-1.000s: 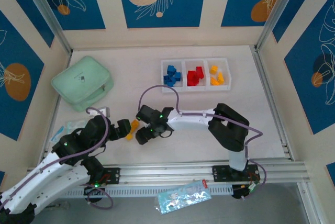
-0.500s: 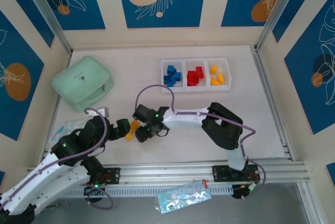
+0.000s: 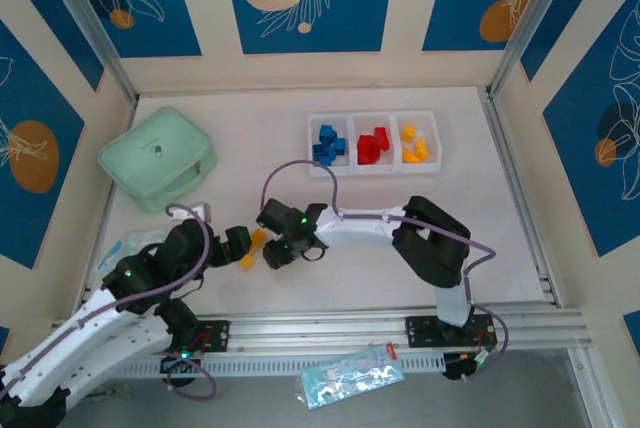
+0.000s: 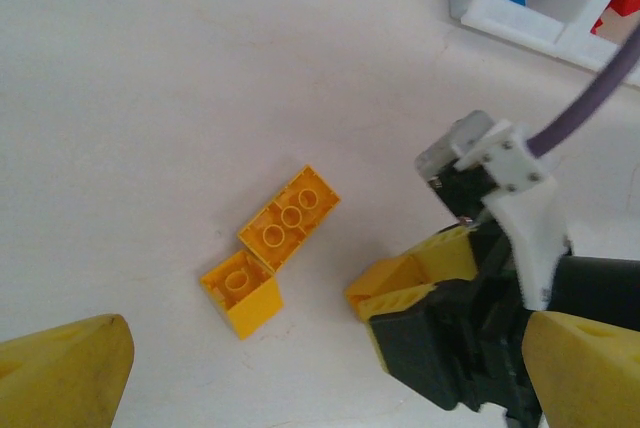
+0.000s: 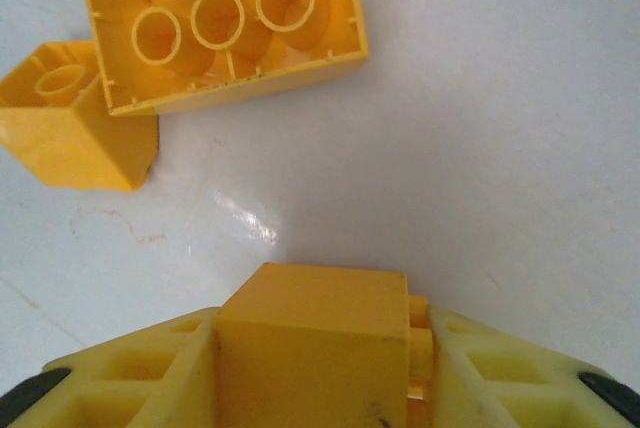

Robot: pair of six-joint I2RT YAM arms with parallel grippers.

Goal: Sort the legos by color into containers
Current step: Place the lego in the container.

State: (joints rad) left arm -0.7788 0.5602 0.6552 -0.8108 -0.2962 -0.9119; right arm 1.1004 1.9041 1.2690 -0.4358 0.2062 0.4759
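Yellow plastic is clamped in my right pincer (image 5: 312, 388): a held brick (image 5: 310, 333), plain face toward the wrist camera, squeezed between the two ribbed yellow fingers (image 5: 130, 378). Just beyond it, on the white table (image 5: 480, 148), lie two more yellow-orange legos. The long brick (image 5: 225, 28) is upside down, with three round tubes showing in its hollow underside. The small brick (image 5: 70, 128) touches one end of it, also hollow side up.

My left pincer (image 4: 320, 373) is spread wide and holds nothing, its yellow fingertips (image 4: 60, 368) at the bottom corners of its wrist view. Ahead of it are the same two loose legos, the long brick (image 4: 290, 216) and the small brick (image 4: 240, 293), with my right pincer (image 4: 410, 283) close on the right.

From above, my left pincer (image 3: 240, 243) and right pincer (image 3: 272, 253) face each other left of the table's middle, the loose legos between them.

Farther out, toward the back of the table, stands the white tray (image 3: 372, 115). Its left compartment holds blue bricks (image 3: 328, 143), the middle one red bricks (image 3: 373, 146) and the right one yellow bricks (image 3: 414, 145). A mint green case (image 3: 158, 158) lies at the far left, well apart from the tray.
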